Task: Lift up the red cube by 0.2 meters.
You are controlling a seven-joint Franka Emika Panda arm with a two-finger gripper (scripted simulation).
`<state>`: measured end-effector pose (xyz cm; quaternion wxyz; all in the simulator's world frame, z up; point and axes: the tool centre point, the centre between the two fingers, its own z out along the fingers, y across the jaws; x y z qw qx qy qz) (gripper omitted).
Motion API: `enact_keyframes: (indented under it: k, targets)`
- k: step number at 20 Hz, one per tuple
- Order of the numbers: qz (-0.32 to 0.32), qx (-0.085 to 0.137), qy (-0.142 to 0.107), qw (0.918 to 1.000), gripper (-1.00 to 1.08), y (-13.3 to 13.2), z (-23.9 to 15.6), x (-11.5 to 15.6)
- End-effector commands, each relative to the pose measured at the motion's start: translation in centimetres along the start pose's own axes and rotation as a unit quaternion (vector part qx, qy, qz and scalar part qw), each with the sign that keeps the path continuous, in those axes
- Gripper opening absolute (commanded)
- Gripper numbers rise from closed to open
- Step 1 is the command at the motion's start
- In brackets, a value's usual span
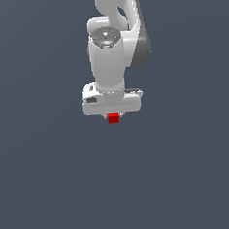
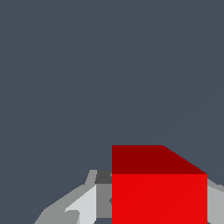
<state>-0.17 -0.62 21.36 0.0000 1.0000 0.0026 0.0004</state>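
Note:
The red cube is tiny, with a bright face and a darker side. In the exterior view it sits directly under the white hand of my gripper, between the short fingertips, which barely show on either side of it. In the wrist view the red cube fills the lower part of the picture. A grey finger stands at one side and the other finger at the opposite side. My gripper is open around the cube. No shadow or contact shows whether the cube rests on the floor.
A plain dark grey-blue surface fills both views all around the arm. The white arm rises above the hand in the exterior view. No other object shows.

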Motion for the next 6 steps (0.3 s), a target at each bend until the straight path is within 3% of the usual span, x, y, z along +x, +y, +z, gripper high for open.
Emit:
enact_keyframes:
  k: [1,6]
  targets:
    - [0.000,0.000,-0.001,1.0000,-1.00,0.00,-0.98,0.03]
    - [0.000,0.000,-0.001,1.0000,-1.00,0.00,-1.64,0.11]
